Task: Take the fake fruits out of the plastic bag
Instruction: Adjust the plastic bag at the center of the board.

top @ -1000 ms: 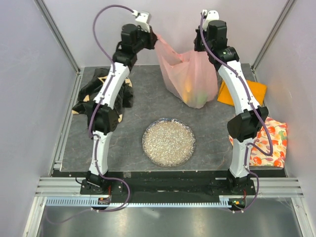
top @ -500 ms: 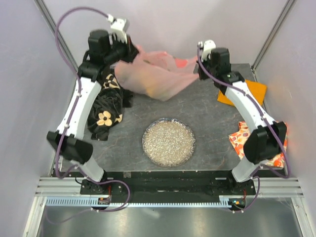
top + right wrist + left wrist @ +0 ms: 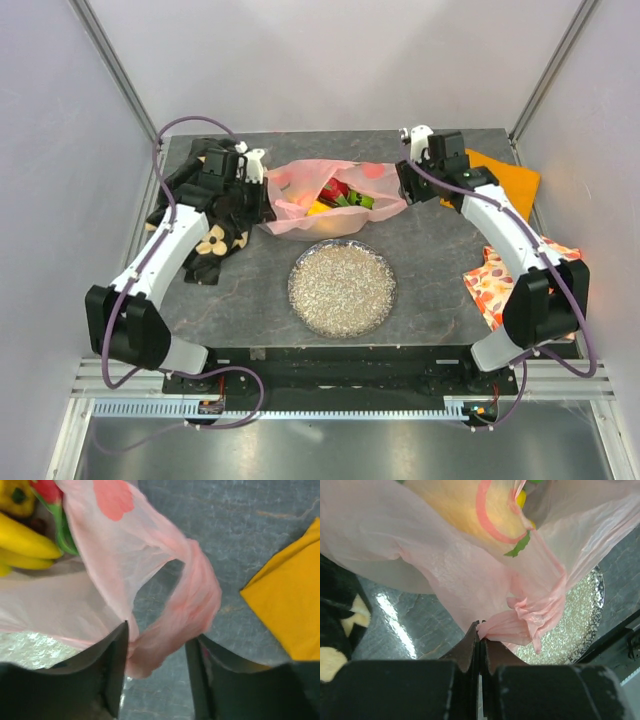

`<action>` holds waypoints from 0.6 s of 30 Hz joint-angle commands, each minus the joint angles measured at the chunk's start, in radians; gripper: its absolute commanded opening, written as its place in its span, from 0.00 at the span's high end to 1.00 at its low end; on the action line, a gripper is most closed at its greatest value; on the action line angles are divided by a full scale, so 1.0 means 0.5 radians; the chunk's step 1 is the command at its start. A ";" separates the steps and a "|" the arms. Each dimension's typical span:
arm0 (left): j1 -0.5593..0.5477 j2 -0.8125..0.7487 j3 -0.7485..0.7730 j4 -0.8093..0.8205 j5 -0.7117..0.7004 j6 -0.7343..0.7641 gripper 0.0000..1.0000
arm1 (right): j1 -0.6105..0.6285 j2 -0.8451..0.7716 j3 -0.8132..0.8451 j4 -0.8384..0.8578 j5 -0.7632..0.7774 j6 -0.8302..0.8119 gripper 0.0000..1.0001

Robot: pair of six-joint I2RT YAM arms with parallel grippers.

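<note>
The pink plastic bag (image 3: 300, 205) lies flat on the dark table, mouth facing up. The fake fruits (image 3: 335, 195) show inside it: red, yellow and green pieces. A banana bunch (image 3: 25, 545) shows in the right wrist view. My left gripper (image 3: 265, 188) is at the bag's left end, shut on a bunched fold of the bag (image 3: 510, 627); its fingertips (image 3: 481, 630) are pressed together. My right gripper (image 3: 405, 185) is at the bag's right end. It stands open (image 3: 157, 635), with the bag's loop handle (image 3: 195, 600) lying slack between its fingers.
A round glitter plate (image 3: 342, 288) sits just in front of the bag. A black floral cloth (image 3: 215, 235) lies under my left arm. An orange cloth (image 3: 510, 175) lies at the back right and a patterned cloth (image 3: 505, 285) at the right edge.
Both arms have come down and the bag, hanging in the air a second ago, now lies on the table. My right gripper has opened off the handle.
</note>
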 commanded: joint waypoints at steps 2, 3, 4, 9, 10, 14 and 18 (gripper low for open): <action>0.018 -0.334 0.153 0.008 0.013 -0.047 0.98 | -0.005 -0.170 0.765 -0.301 -0.411 0.028 0.30; 0.018 -0.399 0.129 0.045 0.038 -0.063 0.98 | 0.002 -0.189 0.806 -0.234 -0.443 0.025 0.29; 0.018 -0.503 0.104 0.100 0.065 -0.072 0.99 | 0.029 -0.231 0.825 -0.185 -0.470 0.013 0.28; 0.015 -0.636 -0.089 0.169 -0.066 -0.087 0.98 | 0.301 -0.156 0.681 0.008 -0.562 -0.263 0.32; 0.015 -0.617 -0.104 0.144 -0.072 -0.099 0.98 | 0.333 -0.122 0.629 0.033 -0.572 -0.279 0.33; 0.015 -0.620 -0.205 0.186 -0.069 -0.112 0.98 | 0.449 0.154 0.638 0.095 -0.645 -0.303 0.42; 0.015 -0.577 -0.212 0.202 -0.100 -0.078 0.90 | 0.538 0.531 0.779 -0.061 -0.557 -0.300 0.48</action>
